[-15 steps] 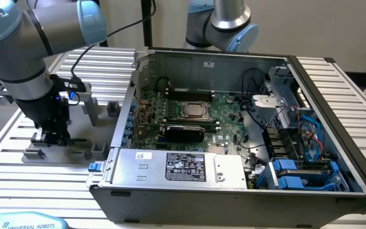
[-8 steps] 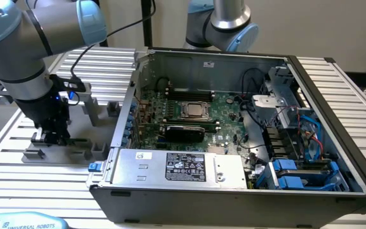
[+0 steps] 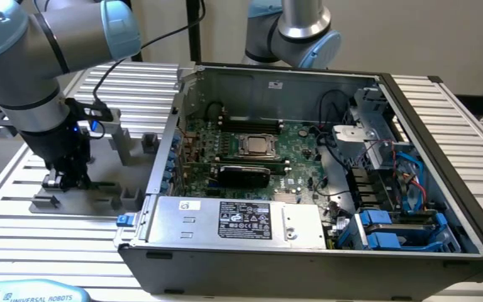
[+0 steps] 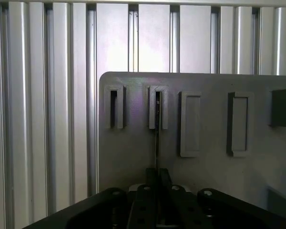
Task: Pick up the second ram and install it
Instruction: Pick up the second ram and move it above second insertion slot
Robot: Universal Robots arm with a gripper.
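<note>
The slatted aluminium tabletop (image 3: 443,113) carries an open steel computer case (image 3: 309,264) across its middle and toward the edge at the exterior view's right. The green motherboard (image 3: 300,145) lies flat inside the case, with a square metal CPU socket (image 3: 258,146) at its centre. The grey-and-blue arm (image 3: 32,94) stands over the tabletop's edge at the exterior view's left and reaches straight down onto a flat grey plastic tray (image 3: 82,202). Moulded rectangular blocks rise from the tray, some solid and some slotted. The black end effector (image 4: 157,177) sits low on this tray. Its two fingers are drawn close together, one on either face of the second ram (image 4: 157,143), and they appear to be pinching it, though the contact itself is hard to make out. The stick stands on its edge and shows as a thin dark line. Its long axis runs level along the tray from between the fingers to a slotted block (image 4: 157,88), which holds its far end. It therefore lies directly within the end effector, not to one side, and well apart from the case.
</note>
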